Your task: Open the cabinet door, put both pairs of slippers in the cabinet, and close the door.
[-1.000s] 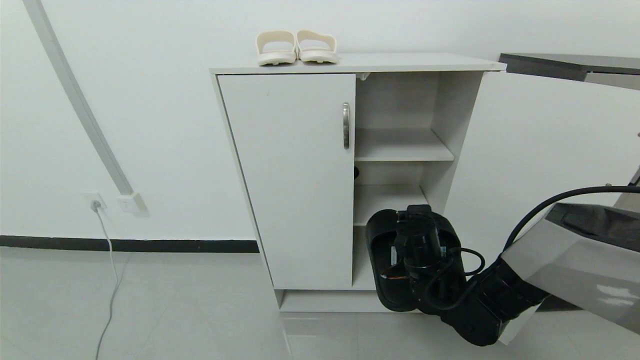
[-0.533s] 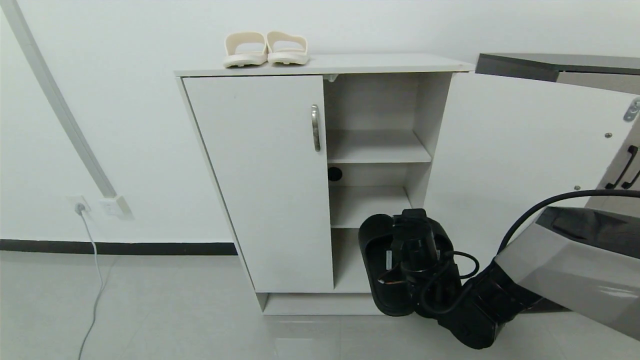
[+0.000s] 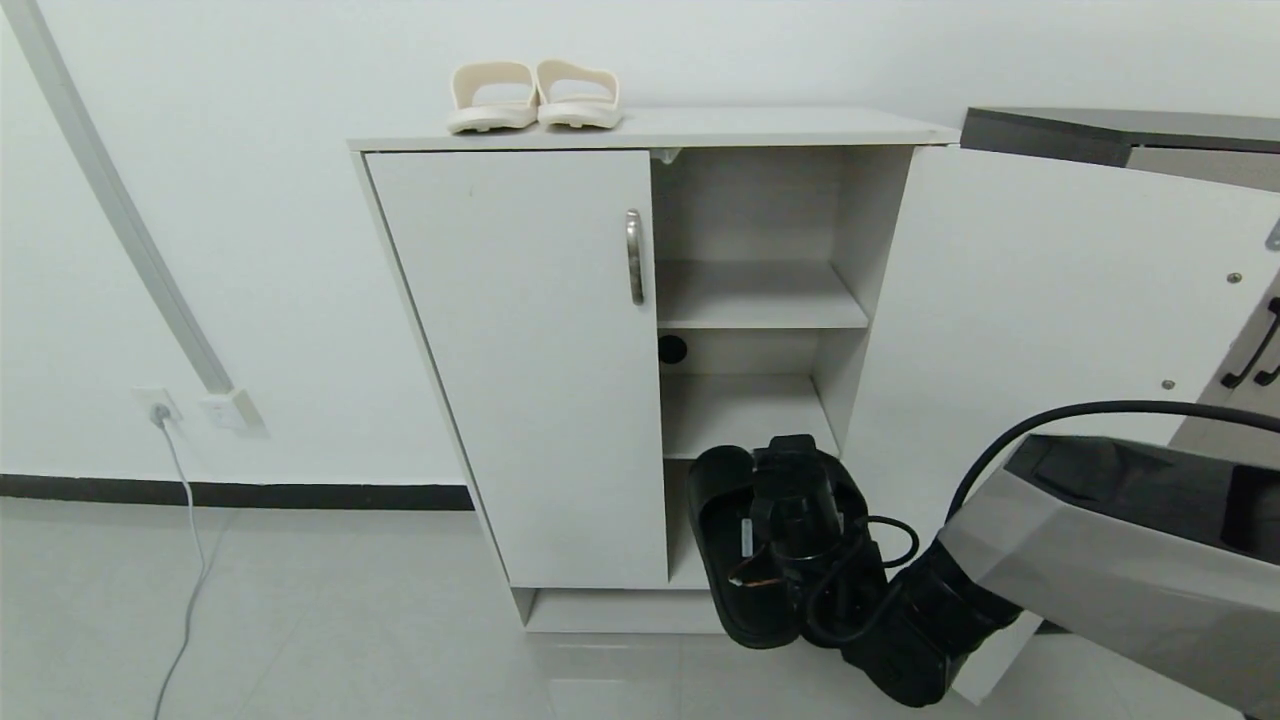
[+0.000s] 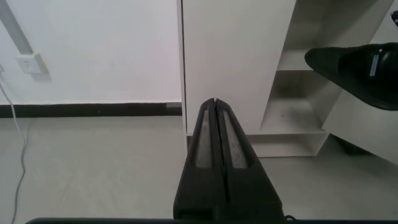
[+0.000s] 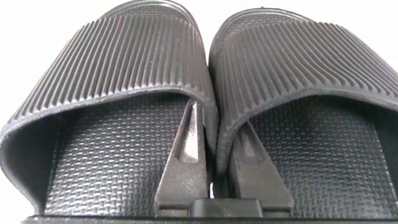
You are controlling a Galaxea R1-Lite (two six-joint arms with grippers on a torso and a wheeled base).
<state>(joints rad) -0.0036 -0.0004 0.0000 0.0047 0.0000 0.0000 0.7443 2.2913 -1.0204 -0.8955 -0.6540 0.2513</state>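
The right gripper (image 5: 214, 152) is carrying the pair of black ribbed rubber slippers (image 3: 740, 560) just in front of the lowest compartment (image 3: 684, 545) of the white wooden cabinet (image 3: 540, 350). The pair is hanging beside the near edge of that opening, between the shut left door and the wide-open right door (image 3: 1040, 300).

Judging from this, the step in hand is sliding the pair onto the bottom board. To do it well, the arm should be lowering the soles flat, clearing the base lip, staying right of the left door's edge, and pushing far enough in for the door to swing shut before letting go.

The two fingers (image 5: 186, 155) are pinching the slippers' touching inner side walls together, one finger inside each slipper under its strap. The left gripper (image 4: 214, 134) is hanging low with its jaws pressed together on nothing. The pair of cream open-toed slippers (image 3: 535, 95) is waiting on the cabinet's top, towards the left.
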